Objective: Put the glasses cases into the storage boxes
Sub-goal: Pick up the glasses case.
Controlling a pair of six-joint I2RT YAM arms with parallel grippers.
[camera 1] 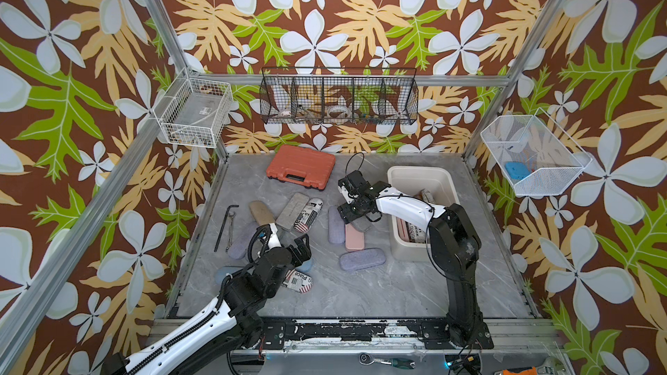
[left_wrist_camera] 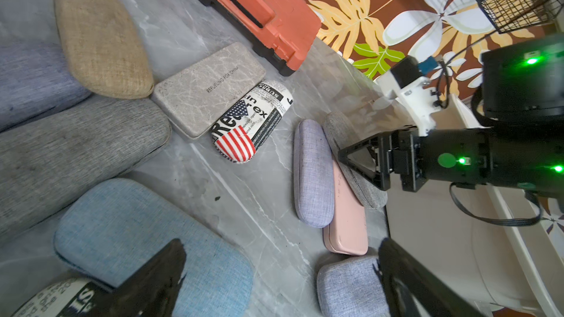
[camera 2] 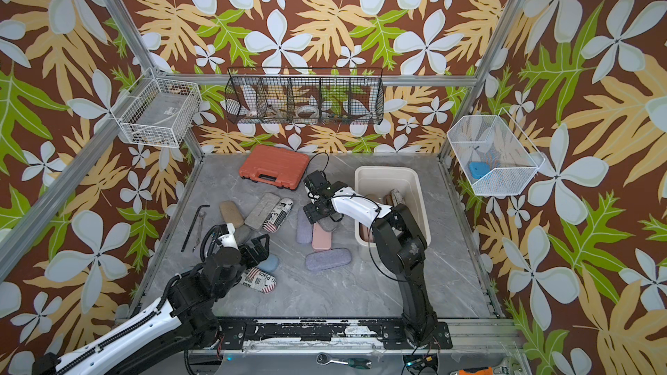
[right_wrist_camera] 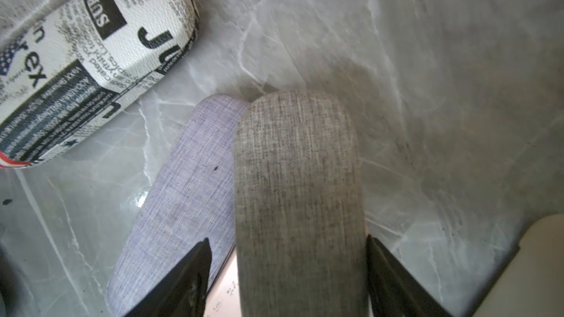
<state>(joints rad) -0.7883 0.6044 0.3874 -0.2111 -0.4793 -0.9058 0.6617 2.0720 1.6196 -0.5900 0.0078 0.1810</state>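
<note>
In both top views the cream storage box (camera 1: 418,172) stands at the right of the tabletop (camera 1: 379,290). It holds several glasses cases, with a newspaper-print one (camera 1: 411,233) at its near end, and many more lie loose to its left. The right end effector (camera 1: 347,212) hangs over a grey case (camera 1: 362,226) just left of the box.

The left wrist view shows the left end effector (left_wrist_camera: 279,253) spread wide and empty above a blue case (left_wrist_camera: 146,239).

In the right wrist view the right fingers (right_wrist_camera: 192,272) stand open astride the grey case (right_wrist_camera: 299,193), one side clear of it. It rests partly on a pink case (right_wrist_camera: 227,285), beside a lavender one (right_wrist_camera: 189,193). It looks light and rigid, with a grippy woven cover. Pinching across its narrow width at mid-length should suit.
</note>
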